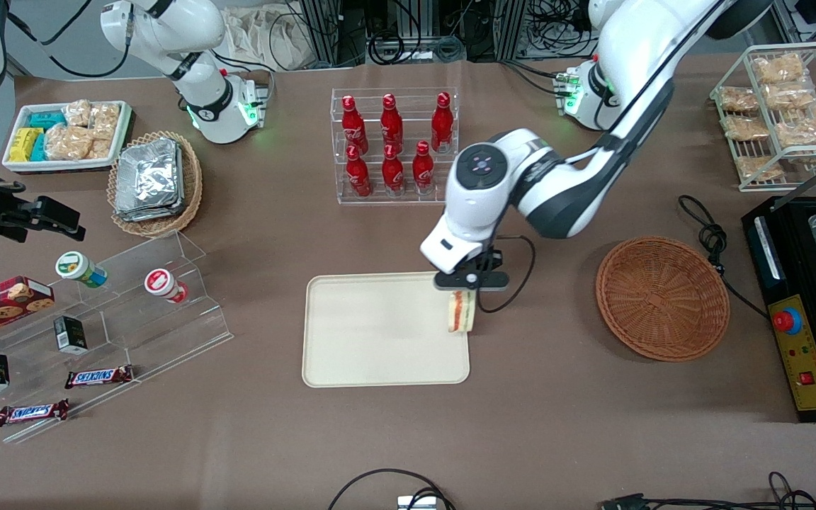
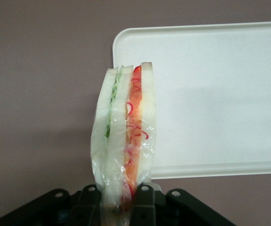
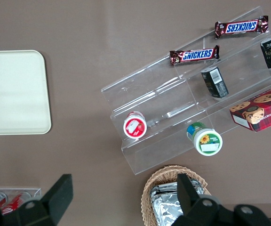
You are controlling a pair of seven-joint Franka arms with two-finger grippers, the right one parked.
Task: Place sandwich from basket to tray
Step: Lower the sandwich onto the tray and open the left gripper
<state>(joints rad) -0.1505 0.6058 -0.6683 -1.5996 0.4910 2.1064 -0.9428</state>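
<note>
My left gripper is shut on the sandwich, a plastic-wrapped wedge of white bread with red and green filling stripes. It holds the sandwich upright over the edge of the cream tray that faces the basket. In the left wrist view the sandwich hangs between the black fingers, over the tray's corner. The reddish-brown wicker basket lies empty on the table toward the working arm's end, apart from the gripper.
A clear rack of red bottles stands farther from the front camera than the tray. A clear stepped shelf with snacks lies toward the parked arm's end. A black machine and a wire rack of bagged snacks stand near the basket.
</note>
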